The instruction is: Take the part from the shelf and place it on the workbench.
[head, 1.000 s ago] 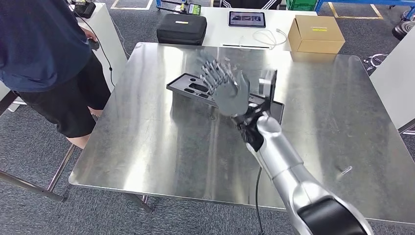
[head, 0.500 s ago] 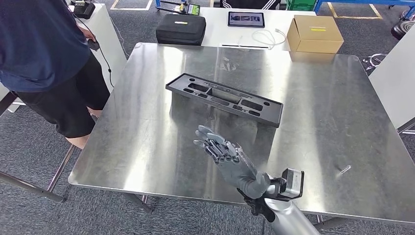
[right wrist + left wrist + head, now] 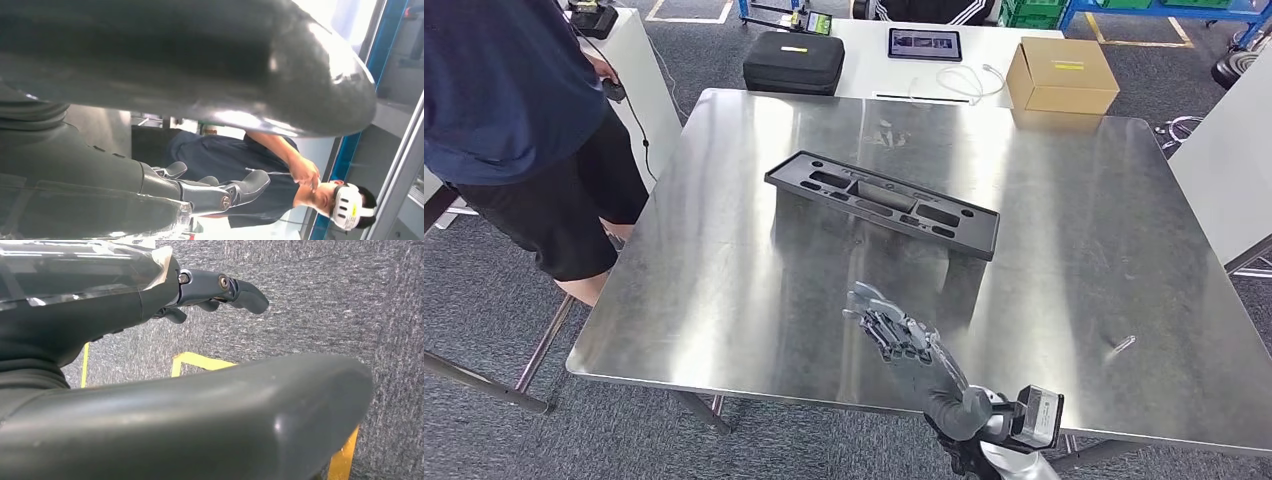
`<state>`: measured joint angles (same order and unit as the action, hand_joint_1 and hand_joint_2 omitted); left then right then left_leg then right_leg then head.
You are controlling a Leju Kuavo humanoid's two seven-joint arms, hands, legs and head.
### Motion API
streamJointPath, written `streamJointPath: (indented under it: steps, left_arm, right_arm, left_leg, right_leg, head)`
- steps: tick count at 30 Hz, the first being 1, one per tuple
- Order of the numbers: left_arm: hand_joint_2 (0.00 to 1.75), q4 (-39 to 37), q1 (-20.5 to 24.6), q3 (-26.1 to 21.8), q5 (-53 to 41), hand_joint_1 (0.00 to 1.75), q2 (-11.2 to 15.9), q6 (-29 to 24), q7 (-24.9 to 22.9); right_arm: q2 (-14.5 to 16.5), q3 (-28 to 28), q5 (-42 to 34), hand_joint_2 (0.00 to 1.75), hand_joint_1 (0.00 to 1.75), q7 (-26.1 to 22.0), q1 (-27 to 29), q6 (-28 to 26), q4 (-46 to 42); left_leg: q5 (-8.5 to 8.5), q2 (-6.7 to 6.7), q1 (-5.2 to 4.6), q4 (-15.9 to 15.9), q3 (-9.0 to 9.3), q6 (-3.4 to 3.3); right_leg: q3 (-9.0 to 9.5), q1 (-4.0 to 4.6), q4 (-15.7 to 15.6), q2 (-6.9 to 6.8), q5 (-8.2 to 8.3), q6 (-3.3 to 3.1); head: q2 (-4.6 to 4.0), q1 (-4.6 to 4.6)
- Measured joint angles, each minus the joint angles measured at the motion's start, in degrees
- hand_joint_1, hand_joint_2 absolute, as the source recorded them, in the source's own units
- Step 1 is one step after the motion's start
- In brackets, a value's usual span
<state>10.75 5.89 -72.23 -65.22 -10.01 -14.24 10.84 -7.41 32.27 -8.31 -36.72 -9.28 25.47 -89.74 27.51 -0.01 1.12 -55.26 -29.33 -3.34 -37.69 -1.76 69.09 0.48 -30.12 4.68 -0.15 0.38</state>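
At the far left a person [image 3: 519,110] in a dark top and shorts stands beside the steel surface [image 3: 724,300], close to its left edge. My left hand [image 3: 220,290] hangs over grey carpet with yellow floor tape; its fingers [image 3: 245,294] are loosely extended and I hold nothing in it. Behind the surface sits a black case [image 3: 794,60] on a white table. Near the middle of the surface, well in from every edge, the part [image 3: 884,203] lies flat: a long black moulded tray set at a slant, with nothing touching it. Behind it on the white table lie a tablet [image 3: 924,43] and a coiled white cable [image 3: 969,78]. My right hand [image 3: 902,338] hovers over the near edge of the surface, well apart from the part, fingers spread and empty. At the back right stands a cardboard box [image 3: 1062,75].
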Motion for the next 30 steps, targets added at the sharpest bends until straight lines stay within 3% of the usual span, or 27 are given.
streamJointPath:
  steps: [1, 2, 3, 6, 8, 10, 12, 13, 14, 15, 18, 20, 23, 25, 27, 29, 30]
  left_arm:
    - [0.00, 0.01, 0.00, -0.01, 0.00, 0.00, -0.01, 0.04, 0.00]
    - [0.00, 0.02, 0.01, -0.01, 0.00, 0.00, 0.04, 0.10, 0.01]
    - [0.00, 0.03, 0.02, -0.02, 0.00, 0.00, 0.07, 0.18, 0.02]
    - [0.00, 0.02, 0.03, -0.03, 0.03, 0.00, 0.07, 0.35, 0.16]
    - [0.00, 0.02, -0.01, -0.05, 0.14, 0.00, 0.11, 0.39, 0.35]
    - [0.00, 0.02, -0.02, -0.07, 0.23, 0.00, 0.14, 0.45, 0.50]
    - [0.00, 0.02, -0.02, -0.06, 0.24, 0.00, 0.16, 0.55, 0.54]
    - [0.00, 0.02, -0.03, -0.06, 0.23, 0.00, 0.17, 0.60, 0.54]
    - [0.00, 0.02, -0.04, -0.06, 0.21, 0.00, 0.19, 0.68, 0.54]
    - [0.00, 0.02, -0.04, -0.05, 0.15, 0.00, 0.21, 0.78, 0.54]
    - [0.00, 0.02, 0.12, -0.05, -0.02, 0.00, 0.33, 0.99, 0.55]
    - [0.00, 0.02, 0.20, -0.05, -0.04, 0.00, 0.40, 1.05, 0.58]
    - [0.00, 0.01, 0.16, -0.05, -0.05, 0.00, 0.43, 1.23, 0.63]
    - [0.00, 0.01, 0.15, -0.05, -0.06, 0.00, 0.42, 1.36, 0.62]
    - [0.00, 0.01, 0.13, -0.05, -0.07, 0.00, 0.42, 1.41, 0.61]
    - [0.00, 0.00, 0.10, -0.05, -0.07, 0.00, 0.39, 1.42, 0.60]
    - [0.00, 0.00, 0.09, -0.05, -0.07, 0.00, 0.39, 1.41, 0.60]
  right_arm:
    - [-0.03, -0.09, 0.13, 0.00, 0.00, 0.00, 0.24, -0.04, -0.14]
    - [-0.03, -0.13, 0.27, 0.00, 0.00, 0.01, 0.39, -0.10, -0.26]
    - [-0.03, -0.20, 0.53, 0.00, 0.00, 0.01, 0.59, -0.20, -0.43]
    - [0.01, -0.66, 2.07, 0.00, 0.00, 0.08, 1.26, -0.85, -0.85]
    - [0.11, -0.91, 2.85, 0.00, 0.00, 0.08, 1.67, -1.15, -1.02]
    - [0.17, -1.04, 3.24, 0.00, 0.00, 0.02, 2.02, -1.32, -1.16]
    - [0.24, -1.09, 3.61, 0.00, 0.00, -0.03, 2.37, -1.54, -1.22]
    - [0.28, -1.10, 3.84, 0.00, 0.00, -0.04, 2.61, -1.68, -1.23]
    - [0.34, -1.12, 4.06, 0.00, 0.00, -0.04, 2.86, -1.82, -1.25]
    - [0.41, -1.15, 4.25, 0.00, 0.00, -0.03, 3.10, -1.95, -1.29]
    - [0.66, -1.32, 4.45, 0.00, 0.00, 0.00, 3.46, -2.15, -1.63]
    - [0.74, -1.43, 4.52, 0.00, 0.00, 0.01, 3.55, -2.18, -1.84]
    - [0.72, -1.64, 4.59, 0.00, 0.00, 0.05, 3.91, -2.22, -2.05]
    - [0.69, -1.97, 4.65, 0.00, 0.00, 0.14, 4.08, -2.25, -2.14]
    - [0.69, -2.28, 4.74, 0.00, 0.00, 0.27, 4.18, -2.26, -2.15]
    - [0.67, -2.46, 4.76, 0.00, 0.00, 0.38, 4.36, -2.27, -2.15]
    - [0.66, -2.51, 4.77, 0.00, 0.00, 0.45, 4.41, -2.32, -2.15]
  left_leg:
    - [0.16, -0.01, 0.21, -0.29, -0.05, 0.46]
    - [0.35, -0.08, 0.33, -0.62, -0.26, 1.00]
    - [0.53, -0.15, 0.30, -0.97, -0.40, 1.54]
    - [0.62, -0.39, 0.12, -1.72, -0.92, 2.63]
    - [1.84, -0.36, 0.45, -3.00, -1.69, 2.97]
    - [5.85, -0.22, 0.61, -8.17, -3.89, 3.11]
    - [10.02, -0.19, 0.55, -15.66, -6.94, 3.15]
    - [10.76, -0.18, 0.55, -17.92, -7.68, 3.06]
    - [10.41, -0.18, 0.54, -18.26, -7.45, 2.89]
    - [9.07, -0.18, 0.52, -16.35, -6.04, 2.60]
    - [4.84, -0.20, 0.13, -5.10, 0.94, 1.54]
    - [4.12, -0.23, -0.38, -2.23, 2.37, 1.40]
    - [2.64, -0.04, -0.61, -1.74, 1.39, 0.75]
    - [1.28, 0.26, -0.51, -1.36, 0.20, -0.04]
    - [0.16, 0.45, -0.66, -1.43, -1.25, -0.41]
    - [-0.93, 0.61, -0.75, -1.56, -2.68, -0.34]
    - [-1.43, 0.66, -0.74, -1.65, -3.33, -0.21]
  right_leg:
    - [2.32, -0.39, -4.49, -0.22, 1.53, 0.93]
    - [4.50, -0.51, -8.12, -0.21, 2.80, 1.45]
    - [5.94, -0.53, -10.65, -0.12, 3.60, 1.55]
    - [5.98, -0.39, -11.29, 0.41, 3.47, -0.01]
    - [5.52, -0.61, -11.26, 0.35, 3.63, -1.17]
    - [4.94, -0.45, -11.32, 0.19, 4.13, -2.39]
    - [4.12, 0.08, -11.29, 0.02, 4.63, -3.31]
    - [3.72, 0.37, -11.27, -0.04, 4.90, -3.55]
    - [3.38, 0.60, -11.26, -0.08, 5.17, -3.69]
    - [3.10, 0.81, -11.25, -0.08, 5.46, -3.71]
    - [2.66, 1.18, -11.24, -0.05, 6.26, -3.12]
    - [2.53, 1.27, -11.25, -0.11, 6.86, -2.43]
    - [1.85, 1.12, -10.84, -0.25, 6.86, -1.38]
    - [0.15, 1.06, -7.09, -0.30, 3.42, -1.76]
    - [-1.88, 1.05, -0.03, -0.30, -1.06, -2.18]
    - [-1.85, 0.98, 4.08, -0.32, -2.40, -1.51]
    - [-0.20, 0.91, 2.91, -0.33, -1.67, -0.88]
  head:
    - [0.00, 0.04]
    - [0.00, 0.17]
    - [0.00, 0.26]
    - [0.00, 0.19]
    - [0.00, -0.02]
    - [0.00, -0.15]
    - [0.00, -0.23]
    - [0.00, -0.24]
    - [0.00, -0.24]
    - [0.00, -0.24]
    - [0.00, -0.20]
    - [0.00, -0.17]
    - [0.00, -0.21]
    - [0.00, -0.05]
    - [0.00, 0.14]
    - [0.00, 0.16]
    - [0.00, 0.19]
